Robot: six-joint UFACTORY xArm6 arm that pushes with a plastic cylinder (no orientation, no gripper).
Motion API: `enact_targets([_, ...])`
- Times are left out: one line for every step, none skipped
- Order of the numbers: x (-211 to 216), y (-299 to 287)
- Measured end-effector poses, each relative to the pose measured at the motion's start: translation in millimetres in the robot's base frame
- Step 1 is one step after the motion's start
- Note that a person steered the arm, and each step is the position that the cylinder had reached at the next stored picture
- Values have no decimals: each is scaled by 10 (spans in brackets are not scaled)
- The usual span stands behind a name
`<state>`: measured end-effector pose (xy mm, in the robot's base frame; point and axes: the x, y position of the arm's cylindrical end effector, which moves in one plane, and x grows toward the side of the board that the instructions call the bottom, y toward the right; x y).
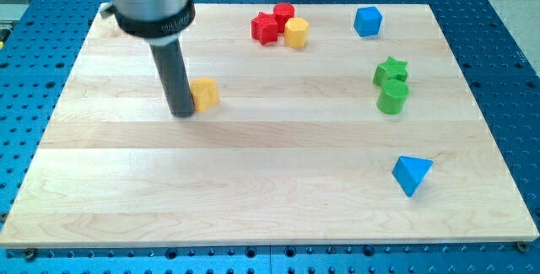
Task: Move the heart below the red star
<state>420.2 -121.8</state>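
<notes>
A yellow heart block (204, 94) lies on the wooden board (253, 190) at the upper left of centre. My tip (182, 112) rests on the board right against the heart's left side. A red star block (265, 28) lies near the view's top centre, to the upper right of the heart. A second red block (283, 13) and a yellow hexagonal block (296, 32) sit close against the star on its right.
A blue block (368, 21) lies at the top right. A green star (391, 71) and a green cylinder (392, 98) sit together at the right. A blue triangular block (412, 174) lies at the lower right. The board lies on a blue perforated table (506, 46).
</notes>
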Motion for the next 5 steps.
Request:
enact_targets([-77, 149])
enact_targets([-47, 470])
enact_targets([91, 798])
enact_targets([-22, 884])
enact_targets([-654, 994])
